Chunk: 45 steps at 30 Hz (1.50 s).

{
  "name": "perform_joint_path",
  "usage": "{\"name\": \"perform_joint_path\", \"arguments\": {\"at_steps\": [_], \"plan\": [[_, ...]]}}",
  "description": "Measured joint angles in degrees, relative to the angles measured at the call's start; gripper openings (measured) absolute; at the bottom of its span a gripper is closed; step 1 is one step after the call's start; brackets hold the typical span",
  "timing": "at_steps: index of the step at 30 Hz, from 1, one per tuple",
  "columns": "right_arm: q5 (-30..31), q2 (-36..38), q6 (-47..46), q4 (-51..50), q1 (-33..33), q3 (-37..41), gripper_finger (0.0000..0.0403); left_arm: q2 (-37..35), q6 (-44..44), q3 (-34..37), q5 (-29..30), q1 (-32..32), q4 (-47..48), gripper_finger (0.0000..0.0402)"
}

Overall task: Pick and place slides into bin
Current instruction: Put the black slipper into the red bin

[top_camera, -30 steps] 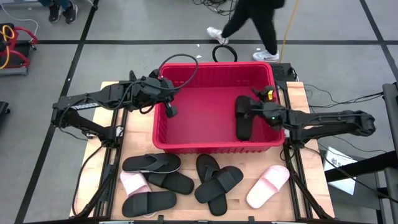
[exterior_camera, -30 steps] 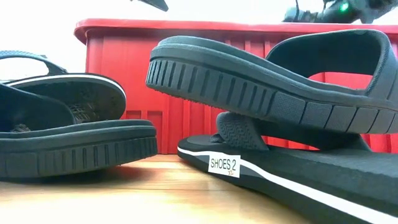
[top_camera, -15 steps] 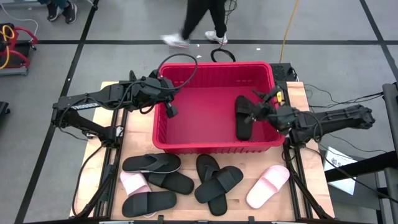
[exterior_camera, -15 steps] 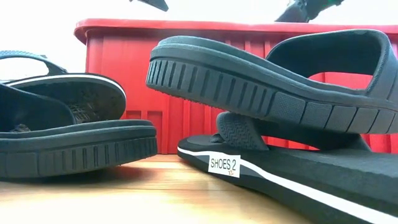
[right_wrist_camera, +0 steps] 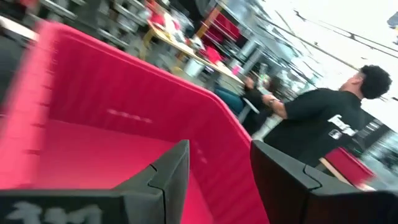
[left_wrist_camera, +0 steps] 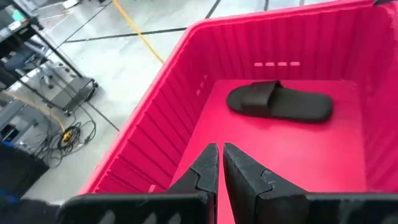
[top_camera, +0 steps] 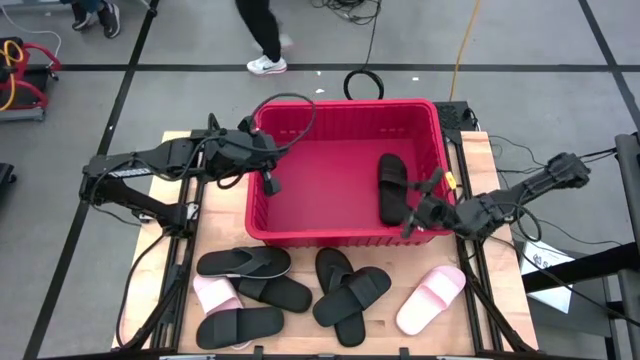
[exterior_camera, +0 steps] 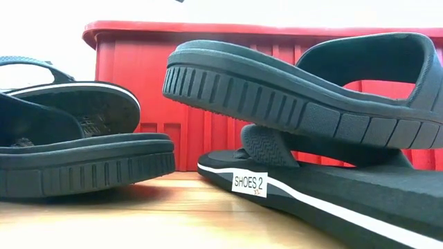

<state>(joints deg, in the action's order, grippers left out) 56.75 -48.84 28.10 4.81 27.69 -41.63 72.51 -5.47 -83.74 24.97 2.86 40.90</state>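
The right gripper (top_camera: 418, 213), dark fingers spread and empty, hovers over the red lattice-walled bin's (top_camera: 345, 237) right rim. One black wide-strap slide (top_camera: 392, 188) lies flat inside the bin, just beside it. The left gripper (top_camera: 269, 183), pinched shut on nothing, hangs inside the bin's left wall.

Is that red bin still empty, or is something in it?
Not empty. One black slide lies flat on the floor of the red bin, near its right wall; the rest of the floor is bare.
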Motion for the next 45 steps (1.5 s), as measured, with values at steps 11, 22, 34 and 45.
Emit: {"name": "perform_joint_path", "arguments": {"at_steps": [11,22,34,45], "plan": [[-3.04,-0.03,-9.85,-0.32,17.01,0.0,0.016,-3.73,-0.03,-0.02,0.09,-5.16,2.89,0.0026],[-2.97,-0.08,-18.43,1.07,28.5,0.0,0.016,-4.4,0.73,0.0,0.11,-8.68,4.47,0.0026],[8.23,4.83,-8.69,1.04,33.92,0.02,0.016,-4.37,5.65,0.0,10.61,-11.57,2.19,0.0026],[28.7,12.68,19.01,17.75,25.04,0.02,0.016,-4.35,2.32,0.0,11.63,-7.74,1.75,0.0026]]}}
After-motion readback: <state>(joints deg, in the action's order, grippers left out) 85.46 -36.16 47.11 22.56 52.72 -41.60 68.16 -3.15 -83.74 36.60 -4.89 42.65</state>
